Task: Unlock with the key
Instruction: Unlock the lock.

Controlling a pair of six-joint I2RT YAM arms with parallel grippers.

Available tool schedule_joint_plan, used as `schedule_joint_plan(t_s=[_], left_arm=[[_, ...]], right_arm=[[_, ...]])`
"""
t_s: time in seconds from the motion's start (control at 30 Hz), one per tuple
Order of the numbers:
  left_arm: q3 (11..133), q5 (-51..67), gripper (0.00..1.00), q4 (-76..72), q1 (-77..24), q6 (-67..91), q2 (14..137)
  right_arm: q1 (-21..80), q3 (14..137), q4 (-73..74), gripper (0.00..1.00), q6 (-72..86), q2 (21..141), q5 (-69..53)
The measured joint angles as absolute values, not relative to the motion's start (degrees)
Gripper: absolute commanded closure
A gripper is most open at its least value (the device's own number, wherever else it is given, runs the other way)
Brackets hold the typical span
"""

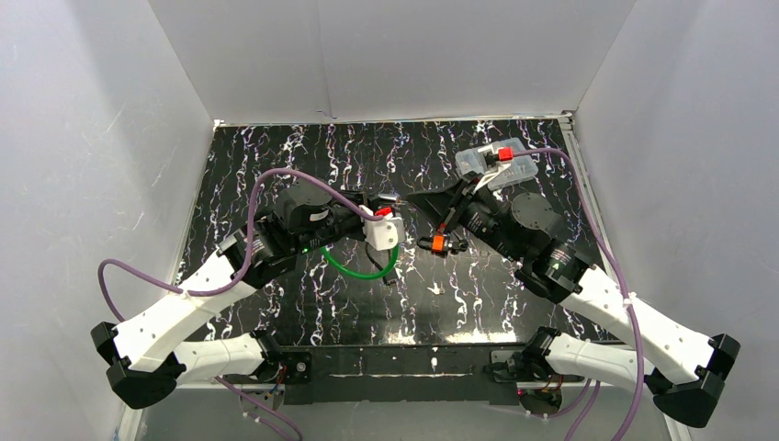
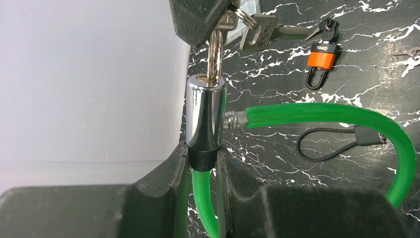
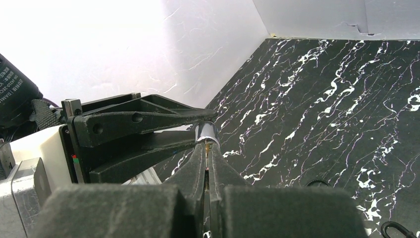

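The flat silver key (image 2: 215, 49) is lying roughly level in the keyway at the end of the smooth chrome lock cylinder (image 2: 204, 111), raised above mid-bench. The right hand (image 3: 207, 156) is pinching the key, its padded fingers pressed together. The left hand (image 2: 203, 166) is clamping the cylinder's black collar. The glossy green cable (image 2: 337, 111) is curving over the black, white-veined bench (image 2: 277, 163), with a small orange padlock (image 2: 322, 55) lying beyond it.

Orange padlock (image 2: 322, 58), black cord loop (image 2: 365, 135), clear box (image 1: 484, 165).
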State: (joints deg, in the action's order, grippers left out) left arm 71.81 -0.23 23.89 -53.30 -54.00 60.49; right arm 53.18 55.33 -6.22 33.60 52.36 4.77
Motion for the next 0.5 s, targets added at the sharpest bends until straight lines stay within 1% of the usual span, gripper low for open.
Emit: schedule_joint_plan(t_s=[0.5], left_arm=[[71.81,-0.22,1.0,23.27,-53.3,-53.98,60.55]], right_arm=[[53.7,55.24,-6.17,0.99,33.83,52.15,8.32]])
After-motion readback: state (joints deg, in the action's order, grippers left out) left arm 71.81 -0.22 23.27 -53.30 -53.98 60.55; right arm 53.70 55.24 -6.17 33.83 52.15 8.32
